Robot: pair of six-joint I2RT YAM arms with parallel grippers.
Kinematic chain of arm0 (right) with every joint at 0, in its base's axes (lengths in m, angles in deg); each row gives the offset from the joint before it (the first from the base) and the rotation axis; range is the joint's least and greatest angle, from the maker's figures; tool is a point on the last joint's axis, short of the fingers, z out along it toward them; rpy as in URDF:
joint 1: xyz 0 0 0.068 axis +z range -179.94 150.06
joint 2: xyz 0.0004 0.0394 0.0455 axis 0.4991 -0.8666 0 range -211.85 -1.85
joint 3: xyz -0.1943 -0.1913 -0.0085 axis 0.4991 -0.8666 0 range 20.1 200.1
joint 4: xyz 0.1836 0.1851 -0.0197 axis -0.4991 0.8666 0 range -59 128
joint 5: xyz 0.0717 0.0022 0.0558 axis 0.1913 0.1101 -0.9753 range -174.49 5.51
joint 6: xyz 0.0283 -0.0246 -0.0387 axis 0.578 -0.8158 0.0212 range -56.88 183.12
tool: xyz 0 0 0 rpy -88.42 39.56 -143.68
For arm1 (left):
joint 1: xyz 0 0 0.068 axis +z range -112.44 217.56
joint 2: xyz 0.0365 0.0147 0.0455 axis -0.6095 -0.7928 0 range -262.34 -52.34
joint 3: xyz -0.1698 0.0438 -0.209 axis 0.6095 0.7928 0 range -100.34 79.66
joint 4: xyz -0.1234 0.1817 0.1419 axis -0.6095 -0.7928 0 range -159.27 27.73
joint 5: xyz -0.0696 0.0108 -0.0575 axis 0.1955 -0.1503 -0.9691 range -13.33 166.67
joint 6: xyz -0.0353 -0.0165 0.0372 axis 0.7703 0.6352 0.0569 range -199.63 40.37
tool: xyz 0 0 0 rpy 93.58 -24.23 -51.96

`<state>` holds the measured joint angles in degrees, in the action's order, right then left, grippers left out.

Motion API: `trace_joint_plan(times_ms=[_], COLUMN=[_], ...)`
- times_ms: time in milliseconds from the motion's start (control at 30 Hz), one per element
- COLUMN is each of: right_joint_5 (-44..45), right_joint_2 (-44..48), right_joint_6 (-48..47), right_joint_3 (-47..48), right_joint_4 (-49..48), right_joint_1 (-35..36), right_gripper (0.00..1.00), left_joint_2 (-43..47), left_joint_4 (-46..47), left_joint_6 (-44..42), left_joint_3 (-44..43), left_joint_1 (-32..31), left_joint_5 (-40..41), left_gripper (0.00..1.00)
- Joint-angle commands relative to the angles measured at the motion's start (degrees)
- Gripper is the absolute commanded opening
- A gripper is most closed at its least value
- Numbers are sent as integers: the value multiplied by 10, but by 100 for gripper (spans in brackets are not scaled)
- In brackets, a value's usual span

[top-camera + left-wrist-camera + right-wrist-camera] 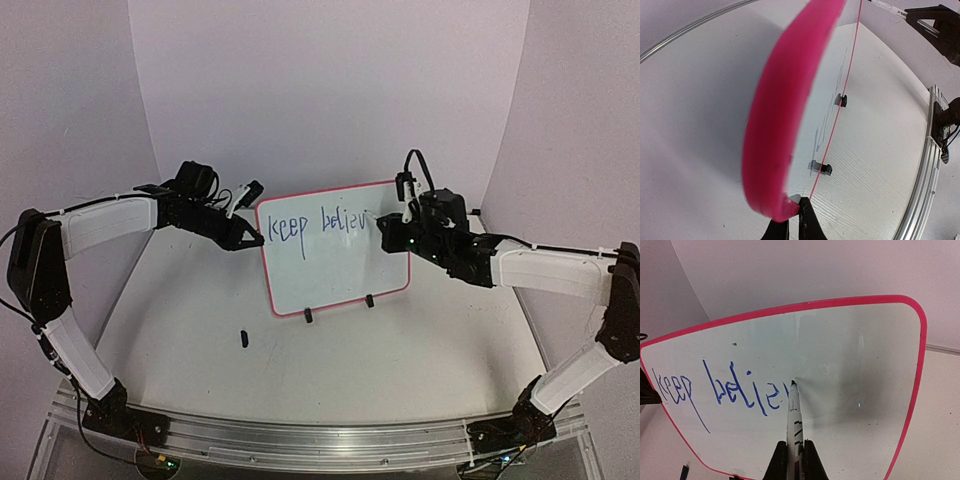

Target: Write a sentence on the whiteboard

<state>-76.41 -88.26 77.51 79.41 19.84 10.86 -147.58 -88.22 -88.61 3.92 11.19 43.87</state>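
In the top external view, the whiteboard stands on its two black clip feet in the middle of the table, nearer the back edge than the arms' bases. The left gripper meets the upper part of the board's left edge, apparently to brace it against the push of writing. The right gripper reaches in from the right, level with the sentence, which so far reads "keep believ" in blue along the top. A small black piece, possibly a cap, lies on the table in front of the board's lower left corner.

The left wrist view shows that gripper's fingers pressed together on the board's red border, pinching the rim. The board runs away almost edge-on, both feet showing beyond it, and the metal rail marks the table's near edge.

In the right wrist view the fingers are clamped on a marker, its barrel pointing straight out between them so the wrist can steer the tip. The tip touches the white face just past the last letter. The word looks unfinished, and the bare right half leaves room for the rest.
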Motion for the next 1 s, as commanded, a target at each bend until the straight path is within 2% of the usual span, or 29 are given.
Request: trace_joint_plan(times_ms=[0, 467, 967], right_joint_5=[6, 30, 37], right_joint_2=[46, -3, -7], right_joint_6=[2, 7, 16], right_joint_3=[-14, 6, -9], right_joint_4=[-16, -12, -2], right_joint_1=[-1, -1, -5], right_gripper=[0, 0, 0], left_joint_2=[-28, -28, -28], left_joint_4=[-58, -58, -59], left_joint_6=[-36, -37, -37], left_joint_3=[3, 4, 3], left_joint_1=[-14, -14, -15], left_joint_5=[51, 52, 51], left_gripper=[0, 0, 0])
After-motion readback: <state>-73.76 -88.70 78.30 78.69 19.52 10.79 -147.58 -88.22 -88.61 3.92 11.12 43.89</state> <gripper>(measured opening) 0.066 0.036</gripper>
